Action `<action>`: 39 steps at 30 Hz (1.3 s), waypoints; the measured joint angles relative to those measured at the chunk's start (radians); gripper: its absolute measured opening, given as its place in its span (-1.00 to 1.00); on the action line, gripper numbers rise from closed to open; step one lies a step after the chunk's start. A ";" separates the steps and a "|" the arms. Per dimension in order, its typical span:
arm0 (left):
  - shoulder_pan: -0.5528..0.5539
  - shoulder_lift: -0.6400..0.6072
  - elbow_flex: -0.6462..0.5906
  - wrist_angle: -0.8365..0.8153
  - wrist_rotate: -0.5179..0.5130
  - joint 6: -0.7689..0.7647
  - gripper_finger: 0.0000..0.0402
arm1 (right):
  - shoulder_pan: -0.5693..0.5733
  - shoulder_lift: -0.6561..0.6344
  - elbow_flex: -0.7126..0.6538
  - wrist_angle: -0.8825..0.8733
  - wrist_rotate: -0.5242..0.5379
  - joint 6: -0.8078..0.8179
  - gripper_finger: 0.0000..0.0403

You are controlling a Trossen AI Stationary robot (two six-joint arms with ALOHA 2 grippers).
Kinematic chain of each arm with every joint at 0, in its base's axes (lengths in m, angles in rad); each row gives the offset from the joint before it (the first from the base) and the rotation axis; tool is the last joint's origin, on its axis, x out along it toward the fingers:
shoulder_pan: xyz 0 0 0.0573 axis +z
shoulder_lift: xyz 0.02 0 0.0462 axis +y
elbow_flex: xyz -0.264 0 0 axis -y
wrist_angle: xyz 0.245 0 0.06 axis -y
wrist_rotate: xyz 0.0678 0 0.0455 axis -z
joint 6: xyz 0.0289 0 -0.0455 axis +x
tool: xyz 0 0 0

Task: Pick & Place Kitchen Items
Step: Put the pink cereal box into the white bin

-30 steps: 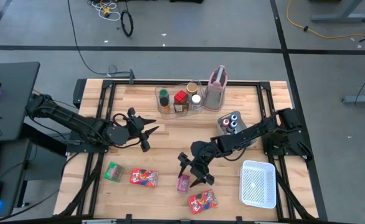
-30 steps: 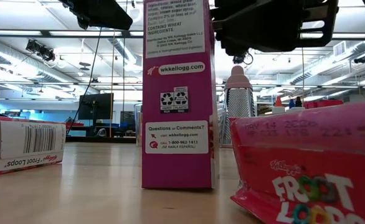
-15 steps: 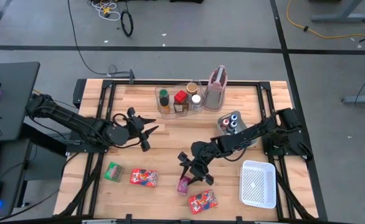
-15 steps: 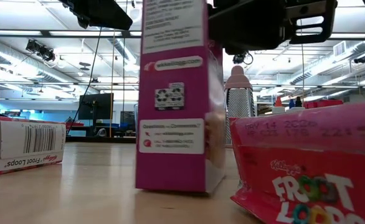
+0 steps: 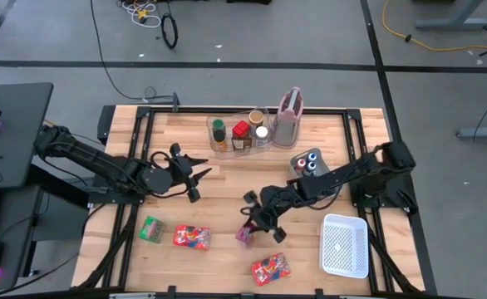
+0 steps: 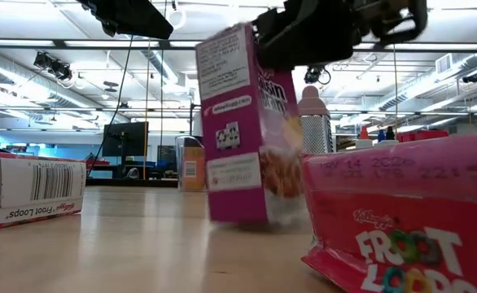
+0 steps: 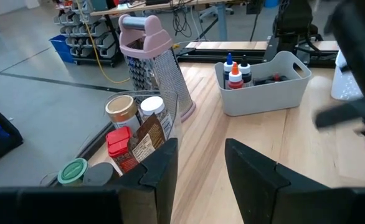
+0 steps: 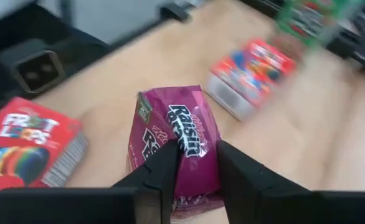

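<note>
On the wooden table [image 5: 227, 191], the right arm reaches in toward the front middle, and its gripper [image 5: 256, 223] has its fingers clamped on the top of a small magenta Raisin Bran box [image 6: 242, 126], which hangs tilted with its lower edge at the tabletop. The left gripper [image 5: 195, 176] hovers over the left half, fingers partly apart and grasping nothing. A white mesh basket [image 5: 345, 245] sits at the front right corner. Two red Froot Loops boxes [image 5: 192, 237] [image 5: 270, 267] lie along the front edge, one either side of the magenta box, with a green packet [image 5: 151, 228] farther left.
</note>
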 joint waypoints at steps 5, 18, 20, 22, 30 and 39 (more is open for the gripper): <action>0.000 0.000 0.000 -0.001 0.000 0.000 -0.29 | 0.000 -0.109 0.000 -0.219 0.151 0.123 -0.50; 0.000 0.000 0.000 0.001 -0.023 0.005 -0.29 | 0.182 -0.553 0.002 -0.759 0.484 0.750 -0.51; 0.000 0.000 0.000 0.000 -0.042 0.022 -0.29 | 0.224 -0.604 0.002 -0.858 0.485 0.890 -0.51; 0.000 0.000 0.000 0.001 -0.055 0.041 -0.29 | 0.269 -0.639 0.002 -0.947 0.484 1.019 -0.51; 0.000 0.000 0.000 0.005 -0.093 0.044 -0.29 | 0.438 -0.693 0.005 -1.262 0.487 1.449 -0.51; 0.000 0.000 0.000 0.065 -0.097 0.093 -0.29 | 0.549 -0.693 0.005 -1.353 0.481 1.626 -0.54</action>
